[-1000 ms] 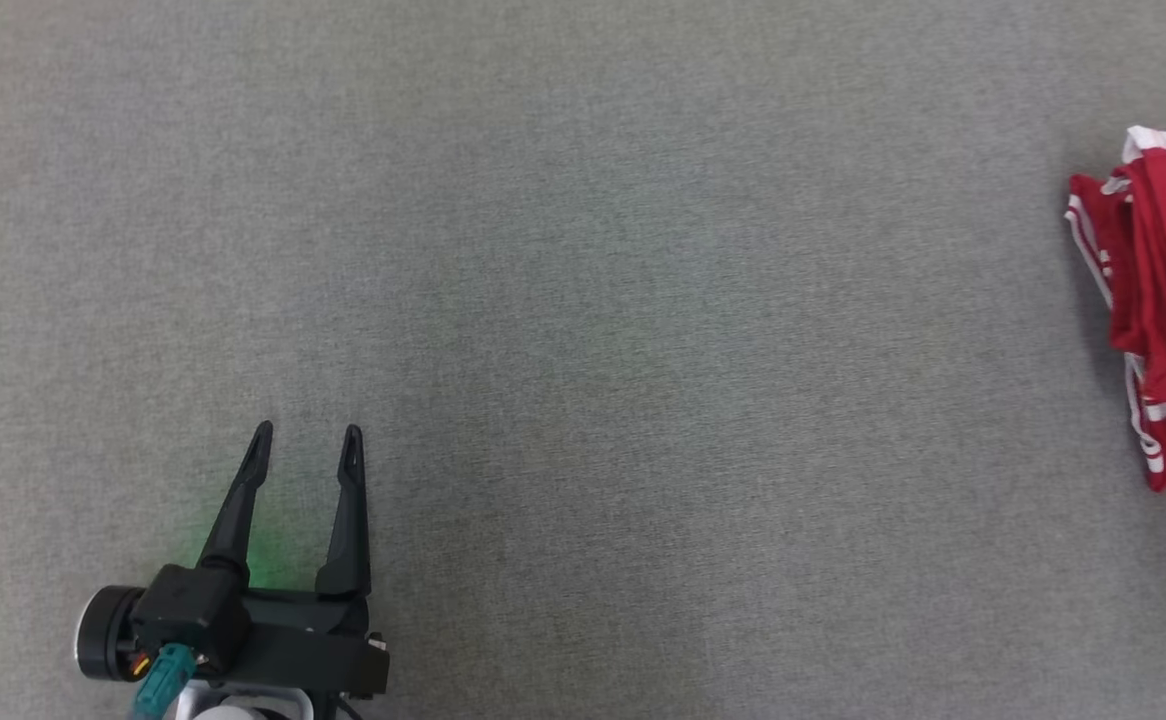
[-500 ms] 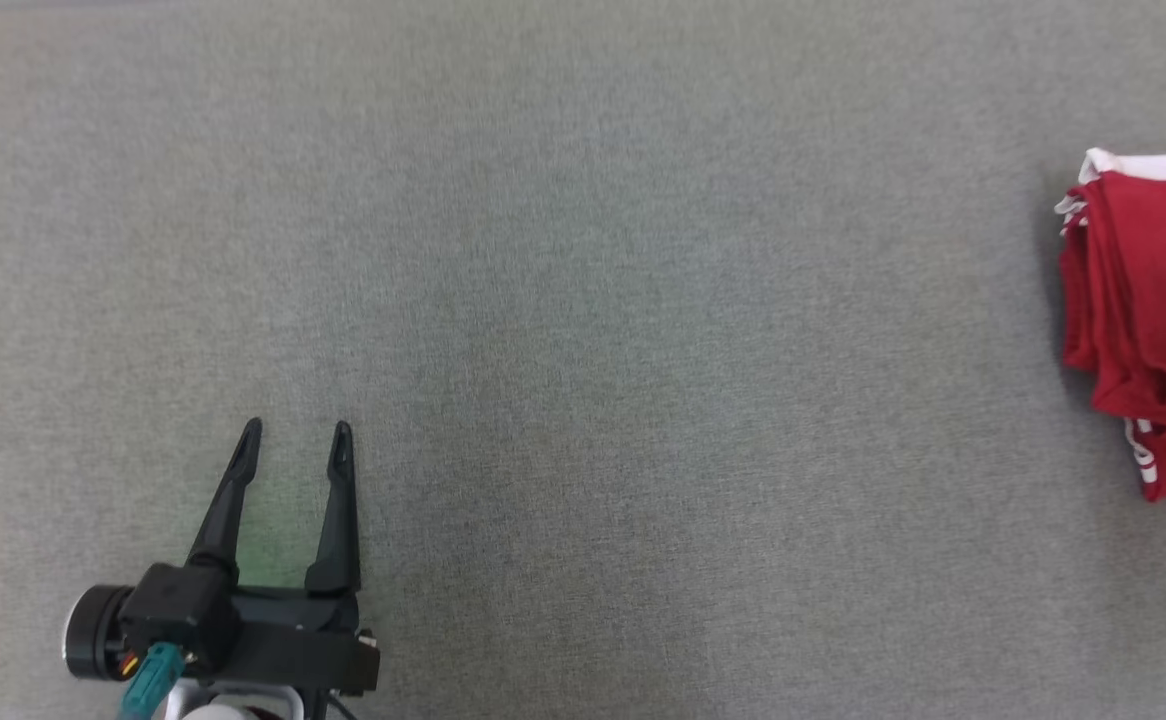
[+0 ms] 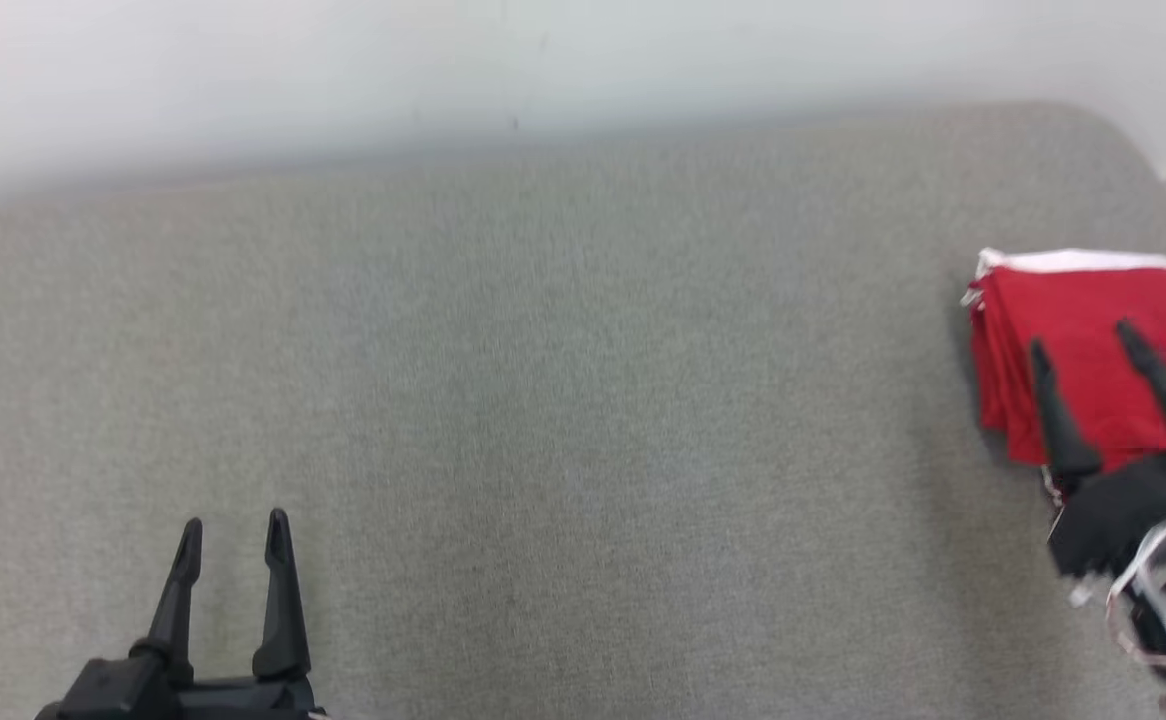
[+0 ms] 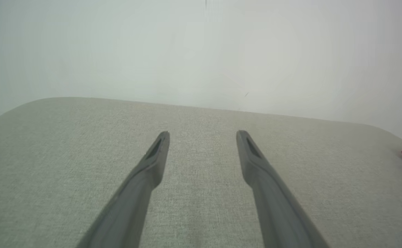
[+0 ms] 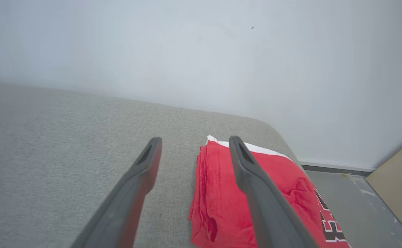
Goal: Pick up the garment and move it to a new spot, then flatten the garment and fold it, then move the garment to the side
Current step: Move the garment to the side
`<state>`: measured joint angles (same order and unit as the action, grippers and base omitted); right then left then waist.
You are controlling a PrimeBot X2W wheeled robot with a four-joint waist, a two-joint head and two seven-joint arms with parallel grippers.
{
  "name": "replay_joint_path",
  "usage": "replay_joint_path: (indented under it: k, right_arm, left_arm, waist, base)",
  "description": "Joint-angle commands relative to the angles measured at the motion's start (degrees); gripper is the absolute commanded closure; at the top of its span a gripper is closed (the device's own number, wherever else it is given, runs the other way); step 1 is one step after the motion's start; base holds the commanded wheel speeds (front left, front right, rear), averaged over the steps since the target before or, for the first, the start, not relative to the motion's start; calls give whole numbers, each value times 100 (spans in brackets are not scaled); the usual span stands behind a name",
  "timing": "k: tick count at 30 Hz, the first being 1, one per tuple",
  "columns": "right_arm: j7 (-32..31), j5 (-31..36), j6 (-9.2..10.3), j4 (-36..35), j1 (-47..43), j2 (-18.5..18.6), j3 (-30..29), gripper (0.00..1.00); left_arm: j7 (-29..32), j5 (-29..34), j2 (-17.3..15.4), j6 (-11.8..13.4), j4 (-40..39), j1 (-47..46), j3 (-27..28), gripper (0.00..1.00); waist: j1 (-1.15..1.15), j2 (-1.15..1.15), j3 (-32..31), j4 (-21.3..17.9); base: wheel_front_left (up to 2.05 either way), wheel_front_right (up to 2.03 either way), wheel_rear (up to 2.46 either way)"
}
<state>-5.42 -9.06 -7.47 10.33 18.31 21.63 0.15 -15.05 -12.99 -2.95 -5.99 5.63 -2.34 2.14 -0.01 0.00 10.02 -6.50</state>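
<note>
A: The garment [image 3: 1063, 290] is showing solid red, with a white band [image 3: 1073, 262] running along its far edge.
B: Black lettering [image 5: 329, 225], outlined in white, is showing on the red.
A: The surface [image 3: 543, 400] is reading as pale grey, in a fine woven fleck.
B: The wall [image 3: 543, 60] is appearing plain off-white. The left gripper [image 3: 234, 520] and right gripper [image 3: 1084, 338] are showing matte black fingers. The floor [image 5: 356, 203] is reading as grey, and the panel [image 5: 401, 182] as tan.
</note>
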Motion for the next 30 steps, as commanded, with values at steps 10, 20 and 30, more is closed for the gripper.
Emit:
replay_joint_path:
  k: [10, 20, 30]
  right_arm:
    - [897, -613, 0, 57, -993, -384, 381, 0]
    - [1573, -516, 0, 545, -1521, -927, 579, 0]
    - [1769, -368, 0, 741, -1615, -1194, 552, 0]
  left_arm:
    - [-13, 70, 6, 189, -289, 576, 118, 0]
    - [-13, 74, 8, 331, 176, 857, 211, 0]
    - [-13, 160, 7, 320, 541, 1035, 289, 0]
  waist:
    - [1, 0, -982, 19]
    - [1, 0, -1275, 51]
    - [1, 0, -1421, 125]
  base:
    - [0, 0, 0]
    - [0, 0, 0]
    - [0, 0, 0]
